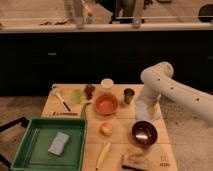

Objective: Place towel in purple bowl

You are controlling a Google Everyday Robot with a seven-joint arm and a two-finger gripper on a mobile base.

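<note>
Wooden table [120, 125] in front of a dark counter. White robot arm [165, 82] comes in from the right, elbow up, forearm angled down to the right side of the table. Gripper [141, 102] is over the towel [150, 114], jaws spread wide, nothing lifted. Can't tell whether they touch the cloth. Towel is pale, limp, flat on the table at the right edge, just behind the purple bowl [144, 132] and right of the small metal cup [128, 95]. Towel not in the bowl. Purple bowl is upright, front right, with a glossy glint inside. Orange bowl [106, 104] is mid-table, left of the metal cup. White cup [106, 83] stands behind it, a dark red cluster [89, 90] and a green cup [76, 95] to its left. Brush [61, 99] lies far left. Round peach-coloured fruit [106, 129] is in front of the orange bowl, a yellow elongated item [103, 155] at the front edge, and a brown packet [135, 161] in front of the purple bowl. Green tray [30, 150] is at front left with a blue-grey sponge pad [59, 143] inside.
</note>
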